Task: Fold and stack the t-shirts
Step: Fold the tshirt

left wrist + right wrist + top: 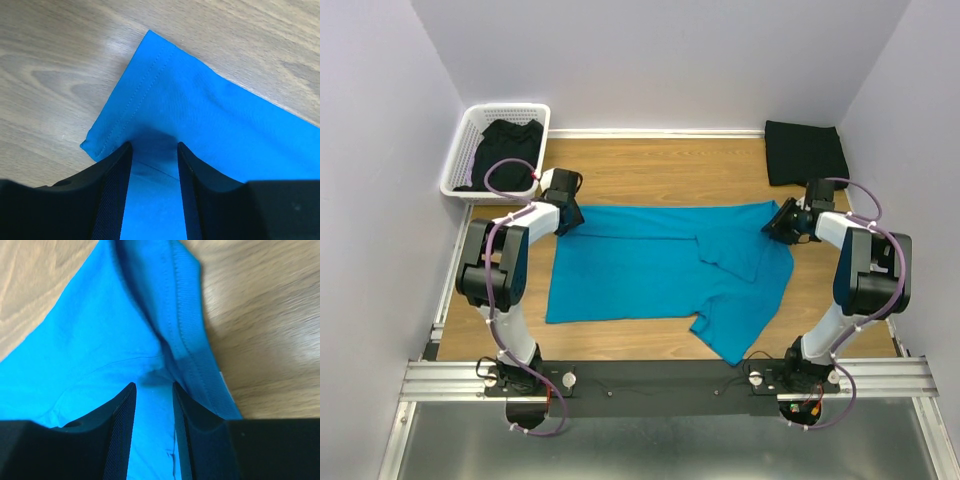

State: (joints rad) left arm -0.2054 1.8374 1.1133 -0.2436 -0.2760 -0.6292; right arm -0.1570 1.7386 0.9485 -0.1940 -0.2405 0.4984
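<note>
The teal-blue t-shirt (650, 265) lies spread on the wooden table, its right side folded over with a sleeve hanging toward the front. My left gripper (567, 215) is over its far left corner. In the left wrist view (154, 145) the jaws stand apart, tips down on the hemmed corner (145, 85). My right gripper (782, 222) is at the far right corner. In the right wrist view (154, 385) it is open over the fabric beside the ribbed collar (192, 335). A folded black t-shirt (805, 152) lies at the back right. Another black t-shirt (505, 152) sits in the basket.
A white lattice basket (460, 160) stands at the back left corner. Walls close in the table on the left, back and right. Bare wood shows between the teal shirt and the back wall (660, 170). The arms' mounting rail (660, 375) runs along the near edge.
</note>
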